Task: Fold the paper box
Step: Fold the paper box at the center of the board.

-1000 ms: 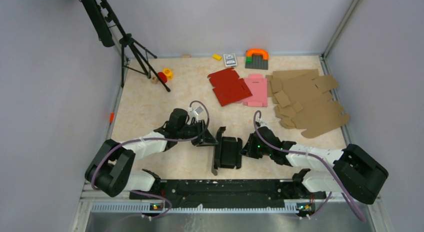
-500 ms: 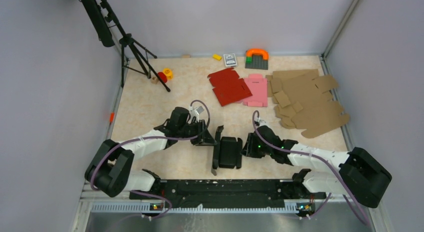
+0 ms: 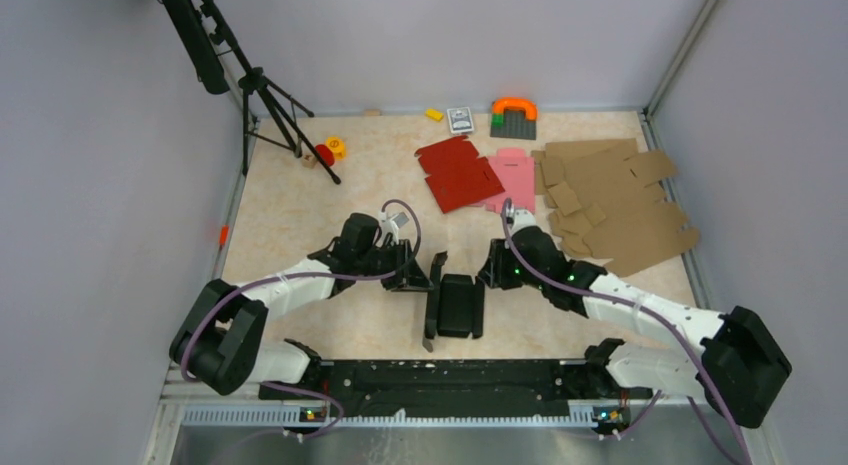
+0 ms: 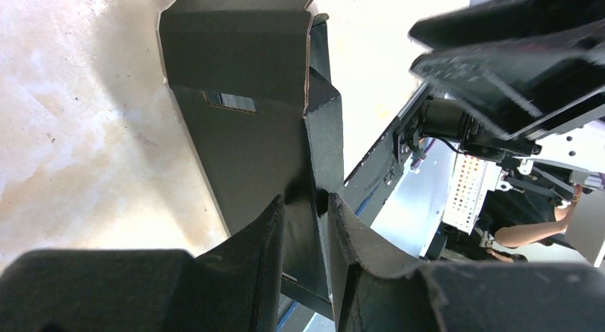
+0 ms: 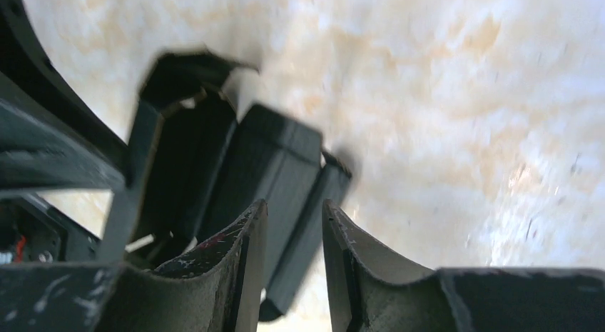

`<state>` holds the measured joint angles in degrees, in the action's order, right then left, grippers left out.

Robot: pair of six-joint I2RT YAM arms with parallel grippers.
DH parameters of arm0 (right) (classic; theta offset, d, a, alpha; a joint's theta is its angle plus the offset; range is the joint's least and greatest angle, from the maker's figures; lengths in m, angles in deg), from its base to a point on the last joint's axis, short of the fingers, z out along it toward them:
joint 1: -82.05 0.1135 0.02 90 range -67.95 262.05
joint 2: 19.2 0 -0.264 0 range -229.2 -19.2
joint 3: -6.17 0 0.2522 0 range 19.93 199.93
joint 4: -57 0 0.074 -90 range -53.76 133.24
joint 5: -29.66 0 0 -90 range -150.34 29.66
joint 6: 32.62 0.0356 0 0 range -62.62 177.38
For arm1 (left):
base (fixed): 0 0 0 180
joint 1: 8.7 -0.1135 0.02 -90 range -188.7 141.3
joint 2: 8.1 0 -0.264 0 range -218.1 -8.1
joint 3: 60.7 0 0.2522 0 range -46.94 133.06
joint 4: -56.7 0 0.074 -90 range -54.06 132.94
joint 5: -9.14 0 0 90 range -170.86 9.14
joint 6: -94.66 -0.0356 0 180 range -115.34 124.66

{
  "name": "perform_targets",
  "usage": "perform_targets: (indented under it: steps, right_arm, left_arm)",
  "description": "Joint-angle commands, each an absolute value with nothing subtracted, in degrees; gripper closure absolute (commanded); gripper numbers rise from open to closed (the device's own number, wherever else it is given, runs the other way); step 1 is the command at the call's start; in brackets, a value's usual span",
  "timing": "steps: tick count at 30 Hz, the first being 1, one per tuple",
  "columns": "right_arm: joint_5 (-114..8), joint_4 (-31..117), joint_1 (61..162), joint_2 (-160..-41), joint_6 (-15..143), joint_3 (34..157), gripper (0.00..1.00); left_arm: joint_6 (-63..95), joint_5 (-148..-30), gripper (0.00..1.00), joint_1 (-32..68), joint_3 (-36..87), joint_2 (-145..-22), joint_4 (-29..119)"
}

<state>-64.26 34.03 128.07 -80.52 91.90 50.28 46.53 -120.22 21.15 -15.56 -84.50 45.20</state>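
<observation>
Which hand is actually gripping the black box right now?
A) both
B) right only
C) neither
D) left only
D: in the left wrist view the left hand is pinched on a raised flap of the black box, while from above the right hand sits just off the box's far right corner, apparently not holding it.

In the left wrist view, the paper box (image 4: 246, 125) is cut off by the top edge, and its lower part is hidden behind the left gripper (image 4: 307, 200). The right wrist view is blurred by motion, so contact between the right gripper (image 5: 293, 203) and the paper box cannot be determined. In the top view, the small card-like item (image 3: 460, 119) near the back is too small to be identified.
</observation>
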Motion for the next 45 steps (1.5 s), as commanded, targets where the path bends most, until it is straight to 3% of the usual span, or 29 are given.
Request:
perform_targets:
  steps: [1, 6, 9, 18, 23, 35, 43, 45]
  right_arm:
    - [-61.04, 38.64, 124.39, -86.14, 86.39, 59.25, 0.64]
    - [-48.80, 40.05, 120.40, -96.97, 81.89, 70.60, 0.62]
    - [-43.12, 36.51, 121.21, -102.44, 69.22, 77.87, 0.59]
    - [-36.43, 30.53, 123.72, -108.77, 42.31, 82.52, 0.64]
    - [-36.58, 34.09, 124.90, -108.52, 33.51, 80.00, 0.64]
    - [-38.32, 26.65, 126.97, -113.74, 25.07, 84.70, 0.65]
    - [-38.14, 25.97, 128.13, -115.52, 25.35, 86.42, 0.79]
    - [-37.98, 25.90, 128.43, -115.13, 25.13, 86.04, 0.89]
  left_arm:
    - [44.74, -119.48, 0.71, 21.41, -14.59, -85.25, 43.53]
    - [44.43, -119.59, 0.71, 21.42, -14.69, -85.31, 43.40]
    - [44.38, -119.72, 0.71, 21.40, -14.68, -85.29, 43.33]
    - [43.89, -120.03, 0.72, 21.44, -14.62, -85.56, 43.20]
    - [43.52, -120.08, 0.72, 21.41, -14.38, -85.68, 43.20]
    - [43.18, -120.38, 0.72, 21.38, -14.26, -85.95, 43.20]
    - [42.98, -120.44, 0.73, 21.44, -14.20, -86.37, 43.20]
    - [42.94, -120.43, 0.73, 21.44, -14.17, -86.41, 43.20]
